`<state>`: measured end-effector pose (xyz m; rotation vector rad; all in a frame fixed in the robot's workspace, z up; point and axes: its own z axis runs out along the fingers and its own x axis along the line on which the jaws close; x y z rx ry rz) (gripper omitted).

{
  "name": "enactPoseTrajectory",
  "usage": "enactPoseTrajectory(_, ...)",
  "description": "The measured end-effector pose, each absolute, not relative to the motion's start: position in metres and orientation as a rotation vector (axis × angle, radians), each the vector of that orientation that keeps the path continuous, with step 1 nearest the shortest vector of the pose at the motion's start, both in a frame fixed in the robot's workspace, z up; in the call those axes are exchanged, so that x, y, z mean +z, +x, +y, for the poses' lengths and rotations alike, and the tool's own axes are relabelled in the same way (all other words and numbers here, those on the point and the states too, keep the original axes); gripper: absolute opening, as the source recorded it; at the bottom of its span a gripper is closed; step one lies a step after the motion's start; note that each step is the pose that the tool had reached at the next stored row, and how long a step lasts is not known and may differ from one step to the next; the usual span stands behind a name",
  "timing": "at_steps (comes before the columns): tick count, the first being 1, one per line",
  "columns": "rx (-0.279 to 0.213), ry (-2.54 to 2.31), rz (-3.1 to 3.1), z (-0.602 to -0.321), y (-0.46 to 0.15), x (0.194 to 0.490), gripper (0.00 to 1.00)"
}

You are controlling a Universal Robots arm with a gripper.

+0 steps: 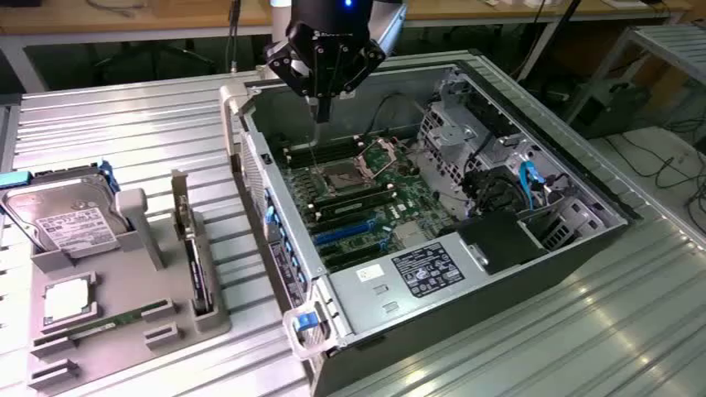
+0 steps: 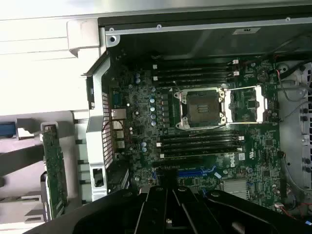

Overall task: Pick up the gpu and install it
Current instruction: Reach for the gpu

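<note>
The gpu (image 1: 192,252) stands on edge in a slot of the grey holder (image 1: 127,327) on the exterior view's left, its green circuit board (image 2: 53,168) showing in the wrist view. My gripper (image 1: 321,116) hangs over the back corner of the open computer case (image 1: 364,289), well away from the gpu. Its black fingers (image 2: 161,204) are shut with nothing between them. Below them lies the motherboard (image 2: 204,146) with its blue expansion slots (image 2: 195,172).
The holder also carries a silver hard drive (image 1: 69,225), a square chip (image 1: 66,299) and a long RAM stick (image 1: 111,322). Inside the case are the open CPU socket (image 2: 202,107), the power supply (image 1: 425,269) and drive cages (image 1: 464,132). Ribbed metal table (image 1: 596,322) surrounds everything.
</note>
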<state>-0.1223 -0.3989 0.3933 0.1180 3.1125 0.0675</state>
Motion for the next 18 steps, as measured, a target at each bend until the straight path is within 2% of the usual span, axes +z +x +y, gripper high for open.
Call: enactPoseTrajectory(18, 0.068, 0.118, 3.112, -0.401, -0.137, 0.393, 0.11)
